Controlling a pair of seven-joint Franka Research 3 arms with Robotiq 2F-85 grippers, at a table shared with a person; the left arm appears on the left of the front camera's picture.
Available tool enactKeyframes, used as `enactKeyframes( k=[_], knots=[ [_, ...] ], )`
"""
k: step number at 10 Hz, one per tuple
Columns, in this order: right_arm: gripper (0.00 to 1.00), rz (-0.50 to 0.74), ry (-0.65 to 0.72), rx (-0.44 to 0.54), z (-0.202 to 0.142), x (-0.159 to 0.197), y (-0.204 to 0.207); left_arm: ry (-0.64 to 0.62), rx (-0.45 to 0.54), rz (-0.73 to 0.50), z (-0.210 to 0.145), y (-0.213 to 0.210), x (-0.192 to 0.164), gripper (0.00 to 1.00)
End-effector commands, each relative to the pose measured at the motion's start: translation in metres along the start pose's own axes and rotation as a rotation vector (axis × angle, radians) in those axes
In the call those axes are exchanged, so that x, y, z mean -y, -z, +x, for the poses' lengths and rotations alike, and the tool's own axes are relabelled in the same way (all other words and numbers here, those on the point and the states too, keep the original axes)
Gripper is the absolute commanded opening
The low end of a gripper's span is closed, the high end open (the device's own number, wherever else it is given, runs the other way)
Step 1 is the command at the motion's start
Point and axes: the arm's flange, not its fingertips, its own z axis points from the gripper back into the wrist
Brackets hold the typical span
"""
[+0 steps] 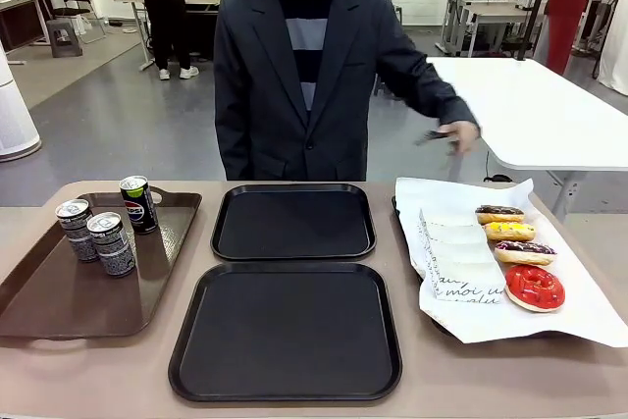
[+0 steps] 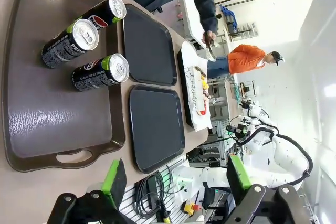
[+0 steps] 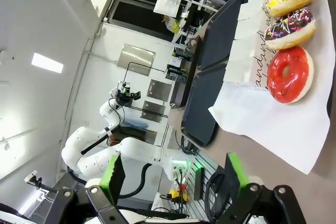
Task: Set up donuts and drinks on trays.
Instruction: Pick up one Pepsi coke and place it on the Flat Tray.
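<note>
Two black square trays lie in the middle of the table, one far (image 1: 293,222) and one near (image 1: 286,331), both bare. Three drinks (image 1: 112,243) stand on the brown tray at the left. Several donuts (image 1: 524,252) lie in a row on white paper at the right, the red-iced one (image 1: 534,288) nearest me, with flat white paper bags (image 1: 456,257) beside them. My left gripper (image 2: 176,179) is open, well back from the drinks (image 2: 100,72). My right gripper (image 3: 173,177) is open too, well short of the red donut (image 3: 287,74).
The brown tray (image 1: 59,291) with handle cut-outs takes up the table's left side. A person stands at the far side; one hand (image 1: 459,134), off to the right, holds dark tongs above the floor beyond the donut paper (image 1: 510,326). A white table stands behind.
</note>
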Motion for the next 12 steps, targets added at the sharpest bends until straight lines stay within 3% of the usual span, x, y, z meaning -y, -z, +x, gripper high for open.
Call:
enactKeyframes(
  k=[1, 7, 9, 11, 12],
  knots=[
    [1.0, 0.009, -0.012, 0.0, -0.002, 0.0, 0.0, 0.008, 0.009, -0.022, 0.001, -0.002, 0.0, 1.0],
    [1.0, 0.009, -0.012, 0.0, -0.002, 0.0, 0.0, 0.0, 0.0, 0.0, 0.0, 0.0, 0.0, 1.0],
    [1.0, 0.009, -0.012, 0.0, -0.002, 0.0, 0.0, 0.043, 0.14, 0.239, 0.018, -0.006, 0.047, 1.0],
    [1.0, 0.009, -0.012, 0.0, -0.002, 0.0, 0.0, 0.046, 0.057, 0.505, 0.044, 0.005, 0.102, 1.0],
    [1.0, 0.009, -0.012, 0.0, -0.002, 0.0, 0.0, 0.04, -0.052, 0.63, 0.053, 0.019, 0.134, 1.0]
  ],
)
